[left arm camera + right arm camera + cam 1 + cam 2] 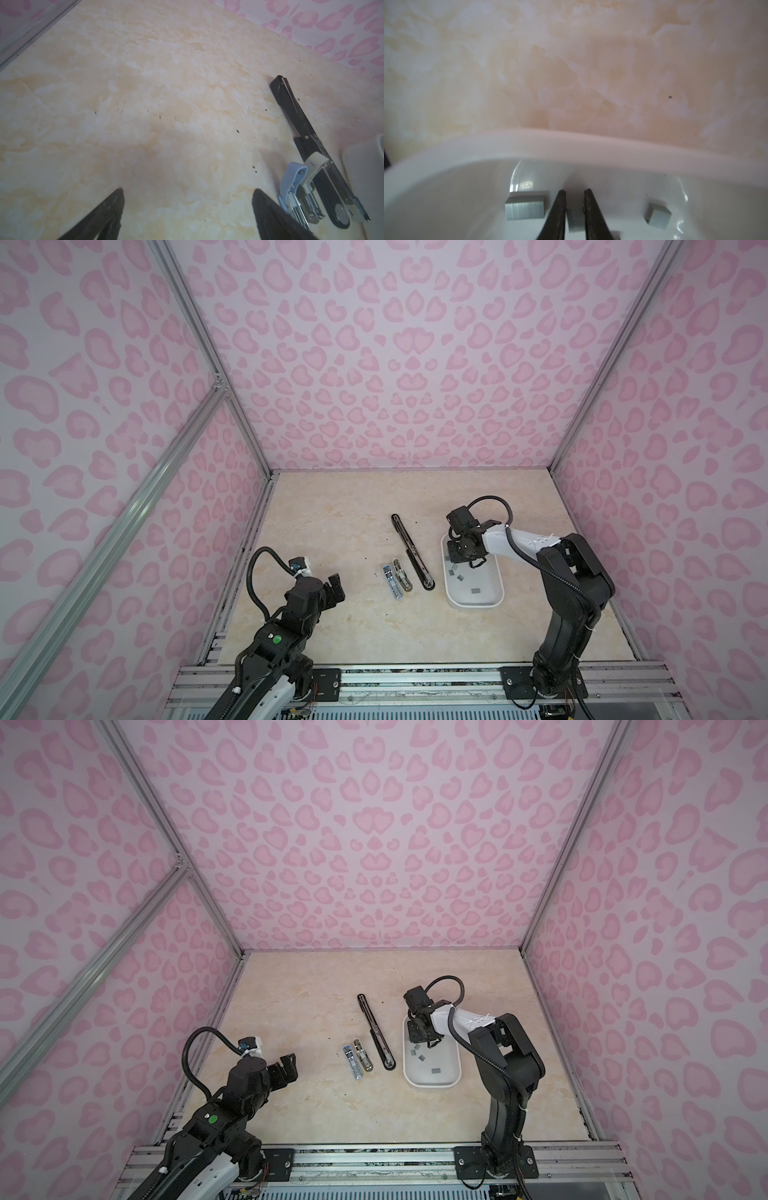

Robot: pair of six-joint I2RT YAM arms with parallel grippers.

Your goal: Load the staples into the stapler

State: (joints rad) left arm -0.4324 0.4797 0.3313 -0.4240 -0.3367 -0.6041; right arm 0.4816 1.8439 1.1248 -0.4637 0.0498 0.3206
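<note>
- Rail [415,681]: the nearest edge in both top views. Both arm bases are mounted on it.
- Left gripper [334,590]: at the near left, over bare table [353,506] and well apart from the staplers. In the left wrist view its fingers [112,209] stand wide apart with nothing between them.
- Blue stapler [389,583] and cream stapler [402,577]: at mid-table, just beside each other, with the blue one on the left. Both are open, with lids raised and metal channels showing.
- Black stapler [411,549]: long and opened out flat, just right of the cream one. It slants away toward the far left.
- Tray [473,605]: white, to the right of the black stapler, near it but apart.
- Staples [461,577]: small grey blocks. Those visible lie in the tray, most of them in its far half.
- Right gripper [462,559]: points down into the tray's far end.
  - In the right wrist view its fingers [556,214] stand narrow, on either side of one block [575,220] but not yet closed on it.
  - A larger block [525,207] lies just beside one finger, and a small block [657,216] lies apart on the other side.
  - Whether the block between the fingers is off the tray floor cannot be told.
</note>
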